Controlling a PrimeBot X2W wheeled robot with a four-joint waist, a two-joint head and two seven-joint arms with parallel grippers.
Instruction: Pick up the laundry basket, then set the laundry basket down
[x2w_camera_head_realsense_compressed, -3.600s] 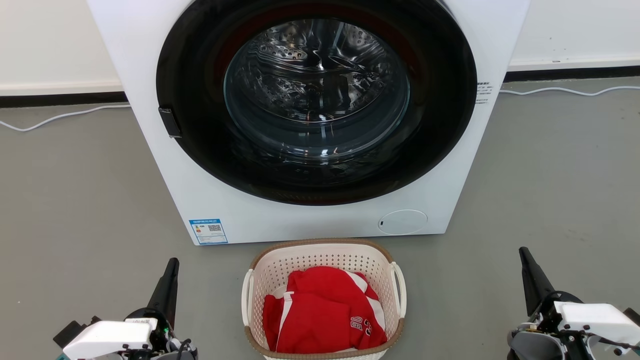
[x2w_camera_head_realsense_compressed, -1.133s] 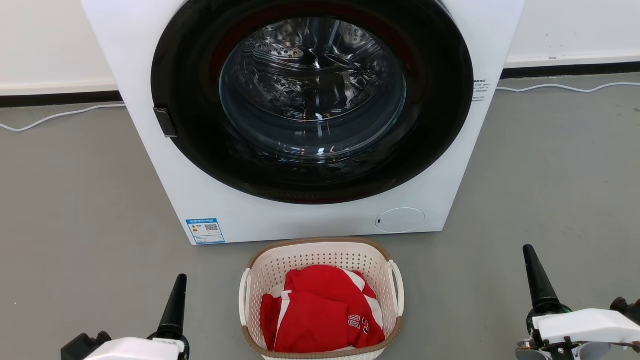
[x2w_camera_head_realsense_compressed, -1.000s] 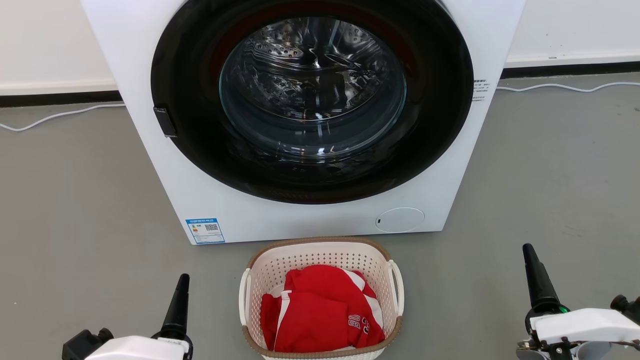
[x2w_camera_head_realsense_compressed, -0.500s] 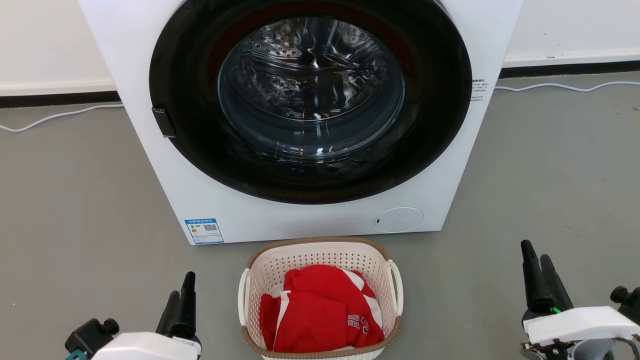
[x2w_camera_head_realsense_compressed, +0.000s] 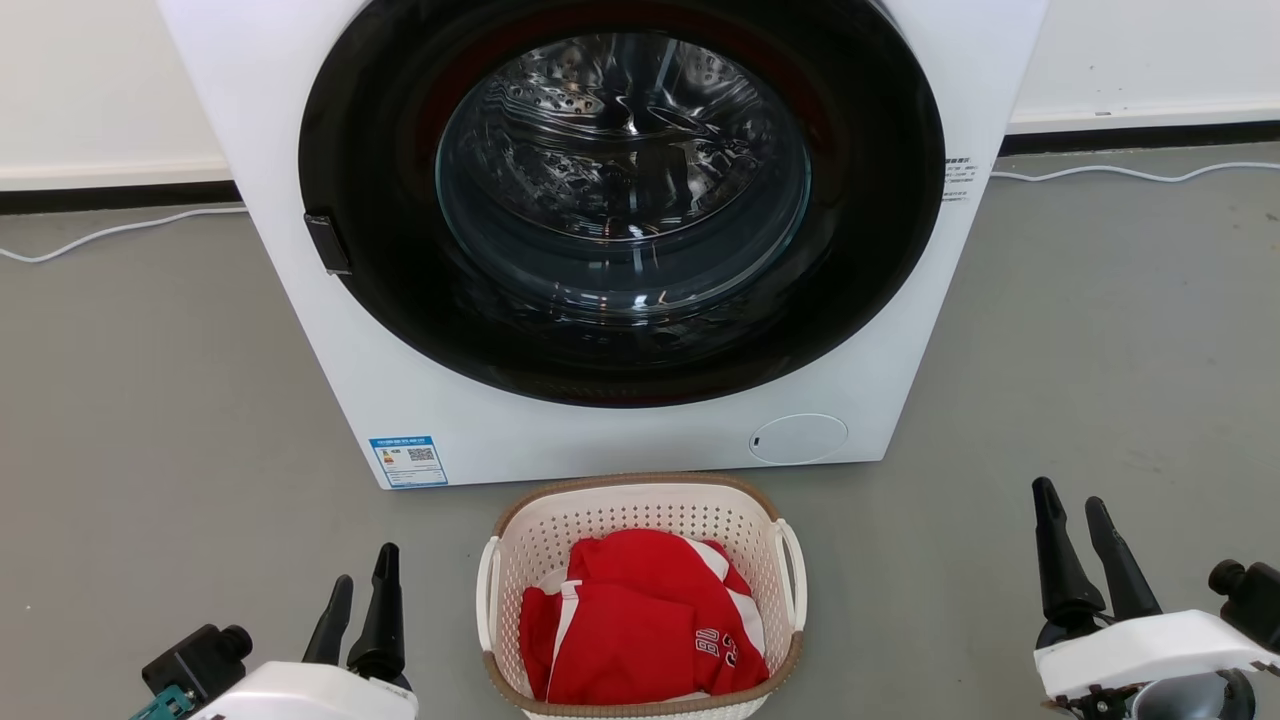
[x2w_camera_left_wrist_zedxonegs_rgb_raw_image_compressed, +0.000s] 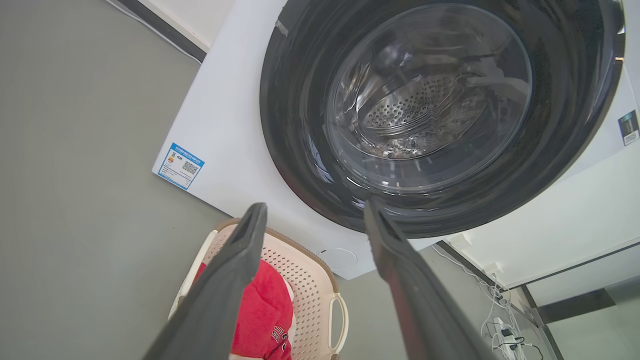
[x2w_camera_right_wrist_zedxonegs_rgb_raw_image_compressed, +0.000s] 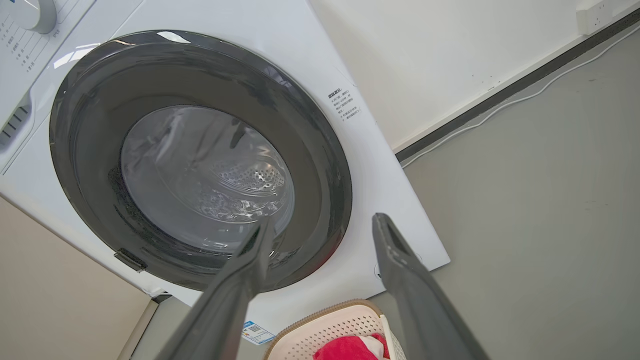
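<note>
The laundry basket (x2w_camera_head_realsense_compressed: 640, 505), cream-white and perforated with a brown woven-look rim and two white side handles, stands on the grey floor just in front of the washing machine, at the bottom centre of the head view. A red and white garment (x2w_camera_head_realsense_compressed: 640, 620) lies inside it. My left gripper (x2w_camera_head_realsense_compressed: 365, 565) is open to the basket's left, clear of its left handle (x2w_camera_head_realsense_compressed: 486, 595). Open as well, my right gripper (x2w_camera_head_realsense_compressed: 1070, 500) is farther off on the right, well apart from the right handle (x2w_camera_head_realsense_compressed: 797, 575). The basket (x2w_camera_left_wrist_zedxonegs_rgb_raw_image_compressed: 305, 285) also shows under the left fingers, and its rim (x2w_camera_right_wrist_zedxonegs_rgb_raw_image_compressed: 325, 312) lies low between the right fingers.
A white front-loading washing machine (x2w_camera_head_realsense_compressed: 620, 230) with a dark round door stands right behind the basket. White cables (x2w_camera_head_realsense_compressed: 110, 235) run along the wall's dark skirting. Open grey floor (x2w_camera_head_realsense_compressed: 1100, 330) lies to both sides. A power strip with cables (x2w_camera_left_wrist_zedxonegs_rgb_raw_image_compressed: 505, 335) lies right of the machine.
Both grippers have opened from shut, their fingers now spread apart. The left gripper has stayed roughly where it was. The basket has stayed in place.
</note>
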